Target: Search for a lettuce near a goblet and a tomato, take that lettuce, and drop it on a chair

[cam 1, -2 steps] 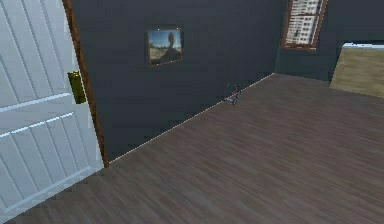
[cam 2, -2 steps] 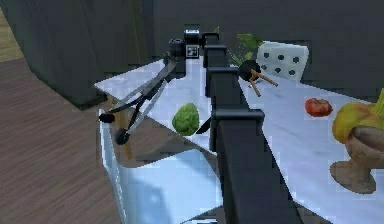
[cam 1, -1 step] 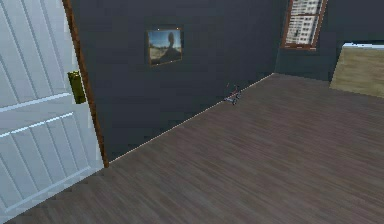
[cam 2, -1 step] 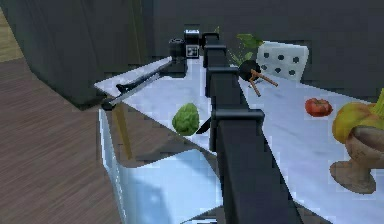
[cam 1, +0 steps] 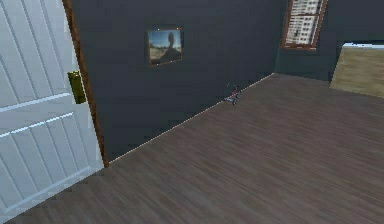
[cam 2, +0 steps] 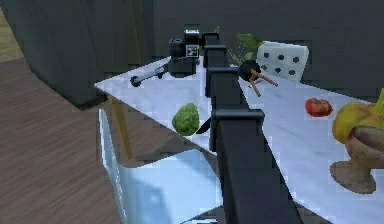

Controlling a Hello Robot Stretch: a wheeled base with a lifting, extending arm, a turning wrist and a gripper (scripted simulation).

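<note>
The lettuce [cam 2: 185, 118] sits on the white counter [cam 2: 285, 132], just beside my arm [cam 2: 240, 150], with the tomato [cam 2: 318, 106] and the goblet [cam 2: 355, 150] near it on the arm side view's right. My tool [cam 2: 148, 74] reaches farther out over the counter than the lettuce, and I cannot tell if it holds anything. I think this is the taking step: next I must pull the arm in and bring the tool to the lettuce (gently, it may roll), then go to a chair [cam 2: 150, 185].
</note>
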